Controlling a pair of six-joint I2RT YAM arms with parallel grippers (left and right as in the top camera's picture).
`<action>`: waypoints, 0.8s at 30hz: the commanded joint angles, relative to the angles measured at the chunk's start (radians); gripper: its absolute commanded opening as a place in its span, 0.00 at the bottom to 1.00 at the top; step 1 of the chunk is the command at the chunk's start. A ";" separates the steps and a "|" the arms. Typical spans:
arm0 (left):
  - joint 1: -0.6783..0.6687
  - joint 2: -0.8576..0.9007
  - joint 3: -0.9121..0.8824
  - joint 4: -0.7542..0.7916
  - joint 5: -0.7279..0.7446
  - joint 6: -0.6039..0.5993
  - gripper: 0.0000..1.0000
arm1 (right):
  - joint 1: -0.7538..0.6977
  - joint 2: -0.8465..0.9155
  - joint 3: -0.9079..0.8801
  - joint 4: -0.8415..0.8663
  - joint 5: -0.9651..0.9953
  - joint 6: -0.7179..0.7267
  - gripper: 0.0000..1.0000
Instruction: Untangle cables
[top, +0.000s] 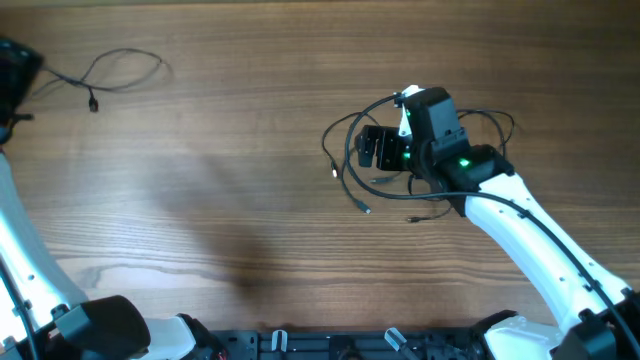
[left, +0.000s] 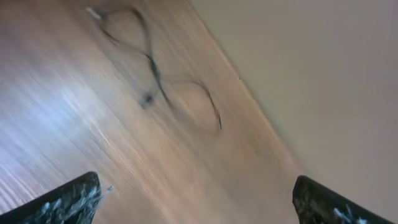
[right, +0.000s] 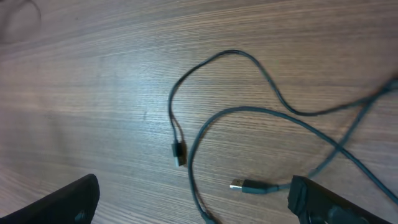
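Far left on the brown wood-grain table (top: 250, 220): one thin black cord (top: 130, 60), lying in a loose open loop with a small plug at its end, well apart from the rest. Near it, blurred in the wrist view, the left gripper (left: 196, 186), jaws spread wide, grasping nothing. Right of centre: a bunched tangle of thin black cables (top: 340, 170), overlapping loops flat on the wood. Over that tangle, the right gripper (right: 194, 186), jaws released and wide, nothing held. Between its fingers (right: 68, 199), on the table, a small black plug (right: 179, 152) and a silver-tipped plug (right: 239, 185).

Robotics lab, wooden table (top: 230, 170), white robot arm (top: 530, 225)
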 joint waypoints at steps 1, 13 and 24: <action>-0.039 -0.088 -0.007 -0.092 0.274 0.264 1.00 | -0.053 -0.092 0.000 -0.013 0.139 0.069 1.00; -0.090 -0.919 -0.628 0.110 0.272 0.286 1.00 | -0.160 -0.163 0.000 -0.008 0.294 0.143 1.00; -0.129 -1.185 -0.786 0.079 0.266 0.286 1.00 | -0.160 -0.158 0.000 -0.009 0.293 0.162 1.00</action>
